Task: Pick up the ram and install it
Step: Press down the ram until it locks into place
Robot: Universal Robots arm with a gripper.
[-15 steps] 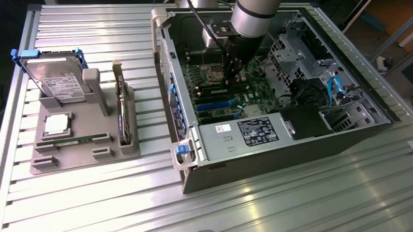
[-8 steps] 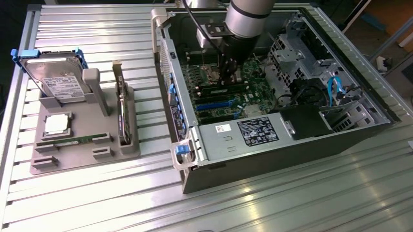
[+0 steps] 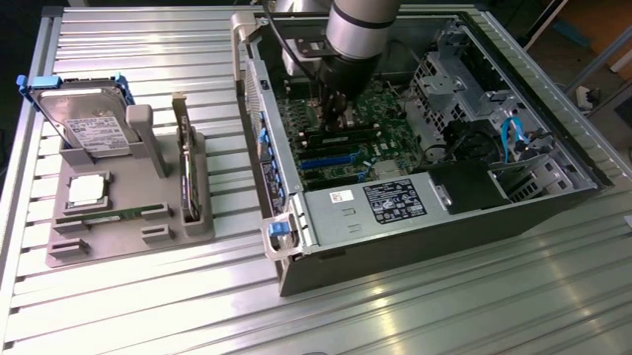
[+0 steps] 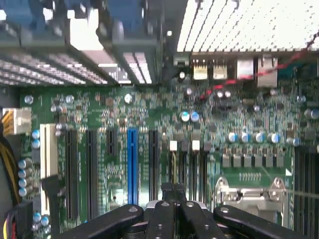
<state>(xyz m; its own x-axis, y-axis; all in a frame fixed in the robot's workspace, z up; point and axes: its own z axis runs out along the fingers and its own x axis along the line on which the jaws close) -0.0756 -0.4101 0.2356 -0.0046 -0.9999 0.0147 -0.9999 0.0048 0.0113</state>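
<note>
The ram (image 3: 114, 214), a long thin green stick, lies in a slot of the grey holder (image 3: 129, 242) on the exterior view's left, far from the arm. My gripper (image 3: 336, 118) hangs inside the open computer case (image 3: 296, 222), low over the green motherboard (image 3: 345, 151). Seen from the wrist, the black fingers (image 4: 162, 216) are pressed together, so the gripper (image 4: 174, 191) is shut, and nothing green shows between them. They point at the motherboard (image 4: 149, 114), close to a row of narrow dark memory slots (image 4: 189, 169) beside a blue slot (image 4: 132, 164).
The holder also carries an upright hard drive (image 3: 84, 118), a square silver processor chip (image 3: 87, 188) and a standing expansion card (image 3: 186, 170). The case walls, a drive cage (image 3: 445, 81) and blue cables (image 3: 511, 137) surround the gripper. A ribbed metal table (image 3: 445, 296) lies all around.
</note>
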